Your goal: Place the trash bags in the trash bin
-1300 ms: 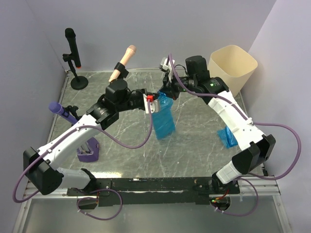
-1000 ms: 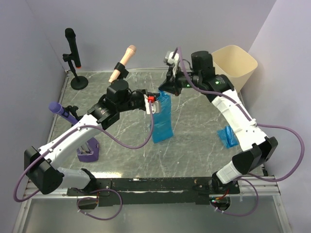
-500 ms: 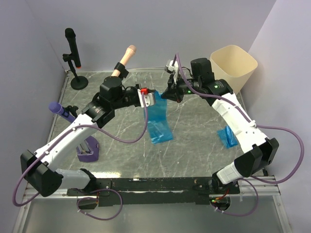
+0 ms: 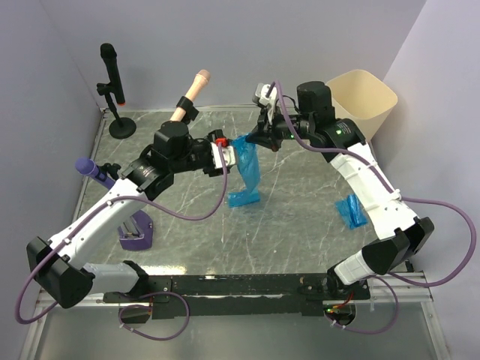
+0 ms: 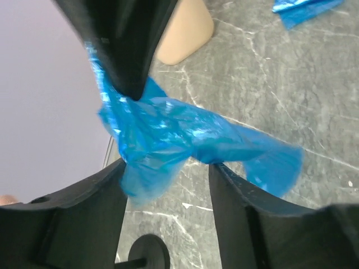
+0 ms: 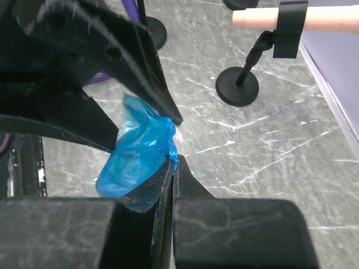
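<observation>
A blue trash bag [image 4: 245, 176] hangs over the table's middle, its lower end clear of the table. My right gripper [image 4: 252, 141] is shut on its bunched top; the right wrist view shows the bag [image 6: 140, 151] pinched at the closed tips of that gripper [image 6: 175, 163]. My left gripper [image 4: 232, 156] stands open just left of it, and the bag [image 5: 168, 134] lies loose between the spread fingers [image 5: 90, 207]. A second blue trash bag [image 4: 350, 211] lies flat on the table at the right. The cream trash bin [image 4: 361, 101] stands at the back right corner.
A black microphone on a stand [image 4: 111, 82] is at the back left. A peach microphone [image 4: 192, 91] sits clipped on a stand behind the left arm. A purple microphone [image 4: 94, 169] and its purple base [image 4: 137, 232] are at the left. Walls close both sides.
My left gripper has opened and let go of the bag. The right gripper keeps the bag's top, and the bag now hangs more bunched.
</observation>
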Motion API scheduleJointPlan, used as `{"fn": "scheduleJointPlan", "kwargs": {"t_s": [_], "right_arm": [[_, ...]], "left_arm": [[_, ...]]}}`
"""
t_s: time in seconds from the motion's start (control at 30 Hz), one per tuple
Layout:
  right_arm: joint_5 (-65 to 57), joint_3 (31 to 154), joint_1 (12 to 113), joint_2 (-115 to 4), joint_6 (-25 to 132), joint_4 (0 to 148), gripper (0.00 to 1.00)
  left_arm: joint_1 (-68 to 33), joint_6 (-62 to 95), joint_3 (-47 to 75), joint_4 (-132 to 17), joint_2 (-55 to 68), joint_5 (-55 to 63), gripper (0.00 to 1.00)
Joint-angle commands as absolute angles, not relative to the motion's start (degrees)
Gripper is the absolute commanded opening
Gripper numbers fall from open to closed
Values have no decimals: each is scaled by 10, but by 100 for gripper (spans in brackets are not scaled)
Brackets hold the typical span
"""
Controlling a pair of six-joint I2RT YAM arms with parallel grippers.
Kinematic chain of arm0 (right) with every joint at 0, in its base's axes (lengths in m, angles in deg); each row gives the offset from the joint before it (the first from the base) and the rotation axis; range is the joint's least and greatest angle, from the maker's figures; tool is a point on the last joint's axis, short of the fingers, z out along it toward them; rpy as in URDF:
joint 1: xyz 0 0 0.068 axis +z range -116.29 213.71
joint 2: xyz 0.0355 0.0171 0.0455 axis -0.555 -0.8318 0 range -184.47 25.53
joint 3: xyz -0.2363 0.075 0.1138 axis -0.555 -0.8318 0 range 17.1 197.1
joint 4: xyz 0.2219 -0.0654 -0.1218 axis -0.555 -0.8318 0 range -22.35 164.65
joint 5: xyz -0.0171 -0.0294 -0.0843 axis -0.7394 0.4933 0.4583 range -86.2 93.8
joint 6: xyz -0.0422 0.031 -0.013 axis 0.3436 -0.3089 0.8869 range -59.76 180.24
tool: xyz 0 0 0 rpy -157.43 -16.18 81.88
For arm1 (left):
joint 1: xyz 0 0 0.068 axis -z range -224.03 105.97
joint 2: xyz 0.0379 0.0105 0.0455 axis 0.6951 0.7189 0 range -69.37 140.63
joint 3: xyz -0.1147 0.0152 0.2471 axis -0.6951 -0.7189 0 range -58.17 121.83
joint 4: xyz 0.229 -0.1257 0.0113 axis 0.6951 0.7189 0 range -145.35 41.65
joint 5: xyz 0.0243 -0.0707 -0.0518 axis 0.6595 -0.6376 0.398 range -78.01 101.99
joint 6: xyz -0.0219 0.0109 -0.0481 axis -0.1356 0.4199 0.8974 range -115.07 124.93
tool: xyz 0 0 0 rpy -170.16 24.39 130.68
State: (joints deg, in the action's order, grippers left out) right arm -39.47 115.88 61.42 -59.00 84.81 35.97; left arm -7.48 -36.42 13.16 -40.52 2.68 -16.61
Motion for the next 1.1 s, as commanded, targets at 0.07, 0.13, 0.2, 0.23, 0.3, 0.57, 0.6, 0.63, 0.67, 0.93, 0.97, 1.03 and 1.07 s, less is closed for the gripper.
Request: {"fn": "scheduleJointPlan", "kwargs": {"t_s": [0.07, 0.13, 0.2, 0.23, 0.3, 0.57, 0.6, 0.63, 0.67, 0.93, 0.97, 1.03, 1.07], "right_arm": [[-386, 1171, 632, -558, 891, 349, 0], [-380, 1169, 635, -558, 895, 348, 0], [-380, 1165, 636, -557, 897, 350, 0], [-380, 1164, 636, -556, 896, 352, 0], [-380, 1165, 638, -556, 897, 352, 0], [-381, 1162, 639, -545, 935, 335, 0], [-393, 1162, 639, -545, 944, 330, 0], [-401, 1163, 639, -543, 959, 316, 0], [-409, 1161, 639, -541, 966, 310, 0], [-405, 1159, 642, -551, 999, 289, 0], [-404, 1161, 642, -555, 1002, 289, 0], [-404, 1169, 643, -563, 1001, 291, 0], [-405, 1174, 644, -567, 1001, 292, 0]], "left_arm": [[-76, -288, 154, -444, 6, -142, 63], [-80, -273, 167, -435, 10, -159, 63], [-81, -273, 186, -409, 20, -178, 62], [-82, -270, 195, -395, 28, -183, 62], [-85, -258, 210, -380, 41, -191, 61], [-143, -270, 297, -237, 77, -333, 64], [-155, -271, 304, -224, 81, -357, 64], [-166, -270, 309, -217, 83, -374, 63], [-176, -265, 313, -213, 87, -391, 63], [-184, -224, 351, -192, 135, -484, 62], [-184, -225, 353, -191, 138, -487, 62], [-184, -215, 345, -207, 139, -494, 61], [-185, -210, 338, -219, 141, -500, 61]]}}
